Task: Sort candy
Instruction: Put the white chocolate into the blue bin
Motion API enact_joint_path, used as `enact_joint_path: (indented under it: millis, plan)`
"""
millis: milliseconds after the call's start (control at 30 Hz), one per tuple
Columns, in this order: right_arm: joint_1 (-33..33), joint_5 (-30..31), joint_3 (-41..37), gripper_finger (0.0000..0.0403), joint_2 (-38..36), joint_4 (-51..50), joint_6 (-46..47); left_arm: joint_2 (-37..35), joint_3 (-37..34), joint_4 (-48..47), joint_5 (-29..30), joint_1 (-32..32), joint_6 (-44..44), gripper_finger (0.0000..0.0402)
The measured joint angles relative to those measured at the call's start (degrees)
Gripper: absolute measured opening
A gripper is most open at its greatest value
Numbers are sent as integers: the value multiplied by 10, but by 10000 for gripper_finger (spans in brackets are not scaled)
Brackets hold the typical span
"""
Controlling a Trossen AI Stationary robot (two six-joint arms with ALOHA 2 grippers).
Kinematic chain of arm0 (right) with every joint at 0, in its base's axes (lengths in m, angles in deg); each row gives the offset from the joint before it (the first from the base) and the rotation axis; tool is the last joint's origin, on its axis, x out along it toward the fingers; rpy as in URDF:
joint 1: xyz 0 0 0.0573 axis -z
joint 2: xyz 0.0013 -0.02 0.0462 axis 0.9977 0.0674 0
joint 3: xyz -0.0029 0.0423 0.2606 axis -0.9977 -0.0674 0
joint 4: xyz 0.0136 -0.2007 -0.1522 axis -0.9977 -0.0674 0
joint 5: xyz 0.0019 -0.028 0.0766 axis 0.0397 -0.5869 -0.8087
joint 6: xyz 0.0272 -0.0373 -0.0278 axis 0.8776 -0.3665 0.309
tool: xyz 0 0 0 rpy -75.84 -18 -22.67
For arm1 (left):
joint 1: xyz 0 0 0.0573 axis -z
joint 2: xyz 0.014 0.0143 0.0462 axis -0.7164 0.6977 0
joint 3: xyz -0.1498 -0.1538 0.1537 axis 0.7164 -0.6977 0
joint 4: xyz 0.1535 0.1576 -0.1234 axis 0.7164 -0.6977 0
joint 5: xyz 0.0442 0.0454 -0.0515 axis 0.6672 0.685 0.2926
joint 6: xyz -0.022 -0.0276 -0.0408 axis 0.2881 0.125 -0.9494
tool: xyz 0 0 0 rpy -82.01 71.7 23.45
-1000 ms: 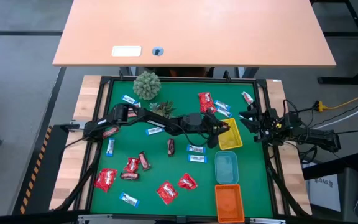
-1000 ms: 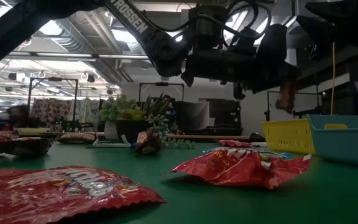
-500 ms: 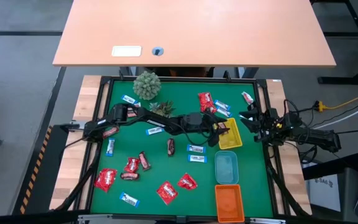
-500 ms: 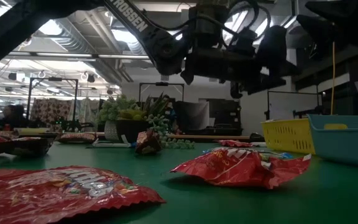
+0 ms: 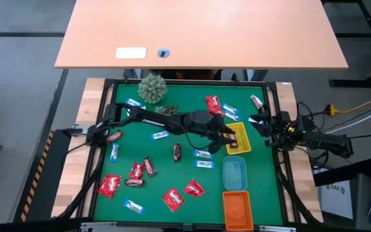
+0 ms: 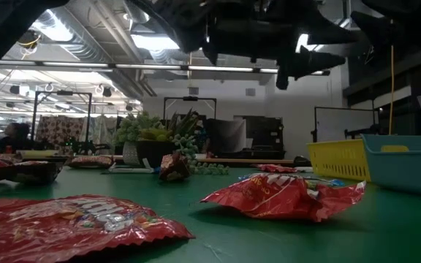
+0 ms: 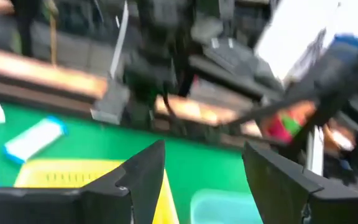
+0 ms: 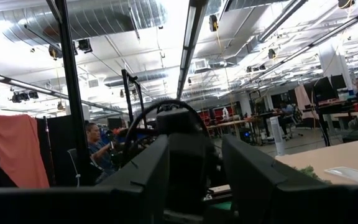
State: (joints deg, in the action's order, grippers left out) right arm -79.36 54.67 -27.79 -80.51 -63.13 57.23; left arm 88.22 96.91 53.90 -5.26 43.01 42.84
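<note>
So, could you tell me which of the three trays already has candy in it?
The yellow tray, the one farthest from the front edge, beside the left end effector: a dark bar lies inside. The blue tray and orange tray look empty.

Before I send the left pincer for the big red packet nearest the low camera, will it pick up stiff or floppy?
Probably floppy: the red packet lies flat with crinkled, wavy edges, so it should sag from a pinch. Its glossy film may be slippery. It looks thin, so likely light and apt to slide on the green mat if nudged.
</note>
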Motion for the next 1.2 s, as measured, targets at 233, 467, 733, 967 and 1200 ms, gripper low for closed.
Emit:
enact_joint_path:
  millis: [233, 467, 733, 967, 1200]
  plan:
    - [0, 0, 0, 150, 0, -2, 0, -23, 0, -172, -20, 0, 3, 208]
    - [0, -9, 0, 150, 0, -4, 1, -21, 0, -349, -22, 6, 5, 208]
    - [0, -11, 0, 150, 0, -5, 1, -20, 0, -455, 31, 15, 61, 208]
    - [0, -11, 0, 150, 0, -26, 1, -17, 0, -457, 68, 43, 130, 208]
    - [0, -12, 0, 150, 0, -35, 1, -8, 0, -456, 114, 75, 194, 208]
